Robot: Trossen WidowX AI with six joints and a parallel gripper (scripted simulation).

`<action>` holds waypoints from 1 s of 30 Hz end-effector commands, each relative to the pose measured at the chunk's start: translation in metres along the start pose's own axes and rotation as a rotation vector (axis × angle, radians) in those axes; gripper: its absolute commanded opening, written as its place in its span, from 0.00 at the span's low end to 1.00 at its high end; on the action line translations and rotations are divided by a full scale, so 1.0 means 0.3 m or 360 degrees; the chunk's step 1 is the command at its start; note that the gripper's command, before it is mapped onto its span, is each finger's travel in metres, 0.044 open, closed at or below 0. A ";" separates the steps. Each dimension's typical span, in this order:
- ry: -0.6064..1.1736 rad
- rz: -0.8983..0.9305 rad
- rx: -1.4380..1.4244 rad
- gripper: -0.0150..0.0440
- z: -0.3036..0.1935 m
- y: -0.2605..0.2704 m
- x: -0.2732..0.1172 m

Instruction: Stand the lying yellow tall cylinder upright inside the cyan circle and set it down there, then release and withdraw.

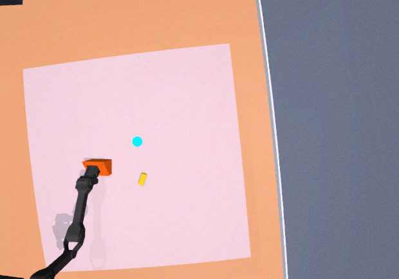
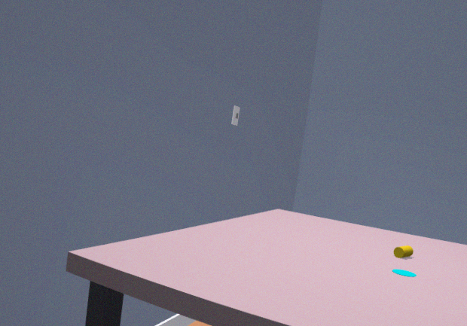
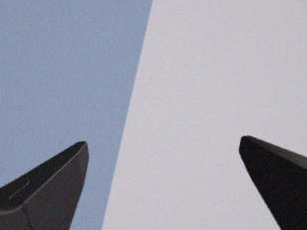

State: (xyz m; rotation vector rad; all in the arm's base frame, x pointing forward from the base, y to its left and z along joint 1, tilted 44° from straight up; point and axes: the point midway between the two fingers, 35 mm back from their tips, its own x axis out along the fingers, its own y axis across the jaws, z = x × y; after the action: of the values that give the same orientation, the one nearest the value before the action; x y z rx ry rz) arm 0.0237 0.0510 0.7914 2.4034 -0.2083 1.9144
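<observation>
Yellow cylinder (image 1: pixel 142 178) (image 2: pixel 403 251): lying on its side on the pink table top (image 1: pixel 186 107) (image 2: pixel 264 250), near the cyan circle (image 1: pixel 137 141) (image 2: pixel 404 272) but wholly outside it. Cyan circle: flat, nothing standing on it. Gripper (image 3: pixel 165 146): fingers wide apart, nothing between them; backdrop pale and blue, perhaps wall and ceiling. Black arm (image 1: pixel 80 207): extending from an orange block (image 1: pixel 108 166) past the lower edge of the top view. Pale plate (image 2: pixel 235 115): on the grey-blue wall (image 2: pixel 151 107).

yellow cylinder (image 1: pixel 142 178) (image 2: pixel 403 251), plain cyan circle (image 1: pixel 137 141) (image 2: pixel 404 272), pale pink tabletop (image 1: pixel 180 107) (image 2: pixel 264 250), black tool (image 3: pixel 165 146)
</observation>
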 end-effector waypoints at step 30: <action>0.0203 -0.0808 -0.1146 0.78 0.110 -0.619 -0.190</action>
State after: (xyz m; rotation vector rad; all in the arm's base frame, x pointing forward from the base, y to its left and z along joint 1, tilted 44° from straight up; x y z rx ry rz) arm 0.0569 0.2015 0.7528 1.7737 -0.2349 1.5062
